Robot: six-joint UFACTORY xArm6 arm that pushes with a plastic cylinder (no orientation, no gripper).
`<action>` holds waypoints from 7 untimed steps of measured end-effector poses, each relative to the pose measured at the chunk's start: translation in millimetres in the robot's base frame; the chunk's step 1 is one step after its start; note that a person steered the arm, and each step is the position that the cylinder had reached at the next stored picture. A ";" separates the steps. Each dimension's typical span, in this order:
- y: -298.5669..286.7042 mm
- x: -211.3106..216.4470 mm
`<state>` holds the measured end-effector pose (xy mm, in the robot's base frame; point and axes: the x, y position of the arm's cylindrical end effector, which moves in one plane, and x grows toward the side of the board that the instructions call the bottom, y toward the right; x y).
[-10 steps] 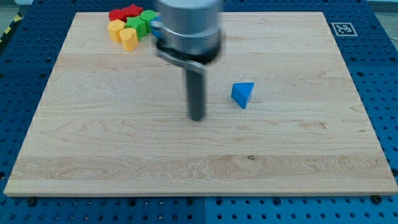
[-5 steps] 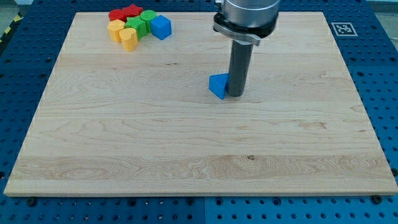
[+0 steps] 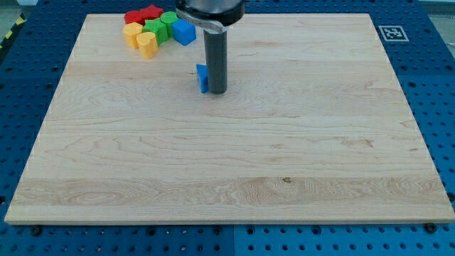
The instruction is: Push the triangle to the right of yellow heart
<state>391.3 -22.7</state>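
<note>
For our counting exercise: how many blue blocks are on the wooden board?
2: a blue triangle block against the left of my tip, partly hidden; a blue cube block at the top-left cluster's right edge.

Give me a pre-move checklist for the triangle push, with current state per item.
1. My tip against the blue triangle, on its view-right side: ok.
2. Triangle right of the yellow heart: not ok, it sits lower and well off to the view's right.
3. Path up-left free of blocks: ok.
4. Blue cube near the goal, risk of a bump: cannot tell.
5. Triangle shape fully visible: not ok, rod hides part.
</note>
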 end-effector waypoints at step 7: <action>-76.2 -56.9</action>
<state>334.4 -99.0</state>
